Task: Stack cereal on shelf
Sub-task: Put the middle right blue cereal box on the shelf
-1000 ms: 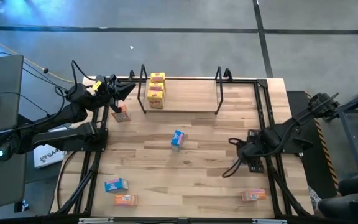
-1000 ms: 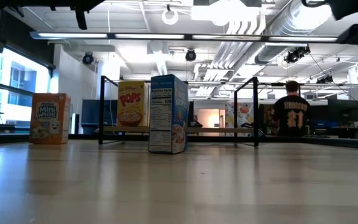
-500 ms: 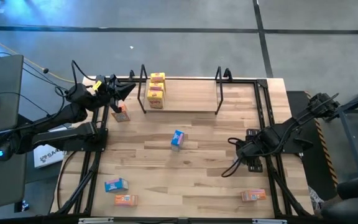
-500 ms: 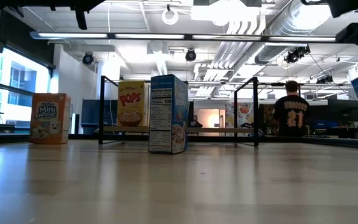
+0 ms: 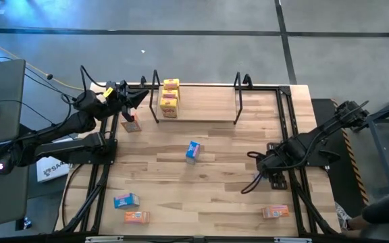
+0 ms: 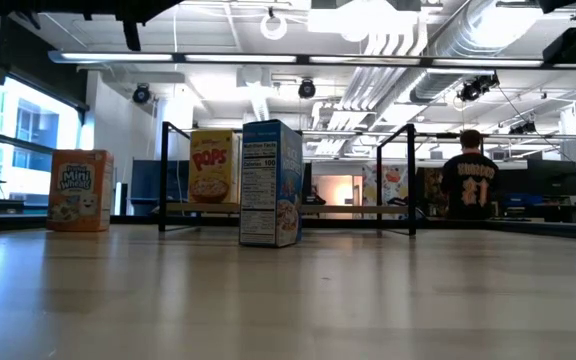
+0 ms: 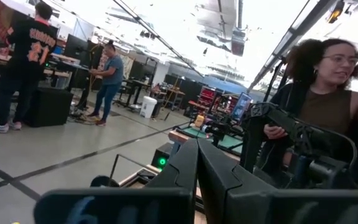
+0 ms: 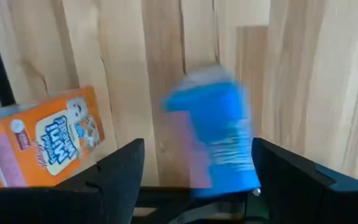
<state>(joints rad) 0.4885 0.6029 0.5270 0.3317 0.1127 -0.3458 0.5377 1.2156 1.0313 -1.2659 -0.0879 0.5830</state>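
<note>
Right gripper (image 8: pixel 197 163) is spread wide around a blue box (image 8: pixel 213 134), not yet clamped. The box could be tipped or squeezed skew if closed off-centre. An orange box (image 8: pixel 42 146) lies just beside it. The shelf (image 5: pixel 194 120), holding yellow boxes (image 5: pixel 170 98), is well apart; the upright middle box (image 5: pixel 192 151) stands between. Left gripper (image 5: pixel 139 98) is clenched empty beside the shelf.

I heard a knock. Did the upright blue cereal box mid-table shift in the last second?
No. In the high view the blue box sits at the same spot in front of the shelf as before.
</note>
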